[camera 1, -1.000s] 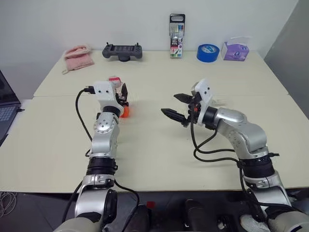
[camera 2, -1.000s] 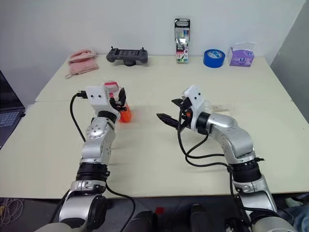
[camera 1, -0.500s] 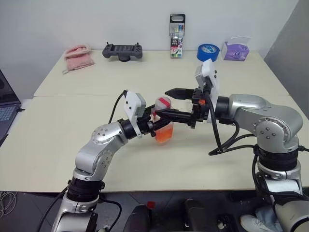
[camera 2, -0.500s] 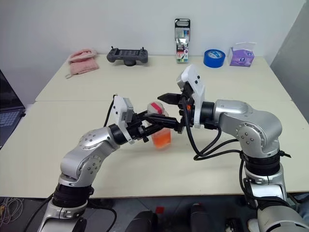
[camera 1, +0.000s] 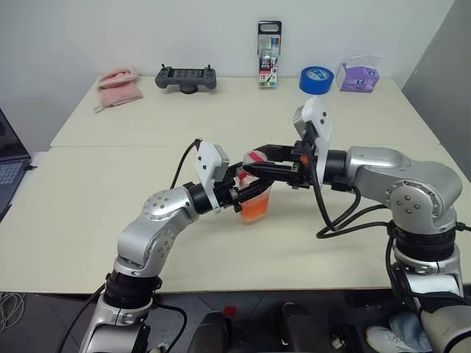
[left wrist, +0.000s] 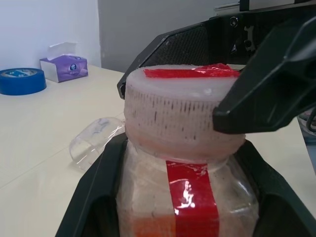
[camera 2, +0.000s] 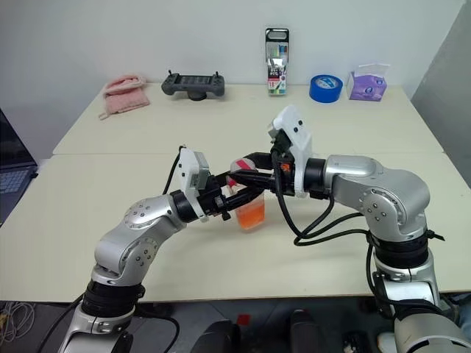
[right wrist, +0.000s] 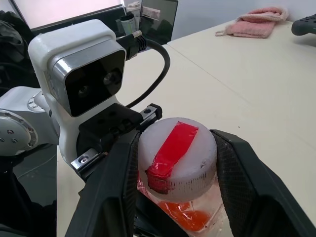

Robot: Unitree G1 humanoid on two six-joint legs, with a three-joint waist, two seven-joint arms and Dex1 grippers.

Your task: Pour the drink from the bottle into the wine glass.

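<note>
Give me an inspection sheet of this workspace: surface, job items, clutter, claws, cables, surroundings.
Surface: cream table, seam across the middle.
Job's things: bottle with orange drink held above the table, cap on; a clear glass shows behind it, lying on the table.
Clutter: pink cloth, black controller, marker pack, blue tape roll, purple tissue box along the far edge.
Claws: left claw shut on the bottle's body; right claw around the cap, one finger on each side.
Cables: black cables loop beside both wrists.
Surroundings: laptop at the left, white wall behind.
</note>
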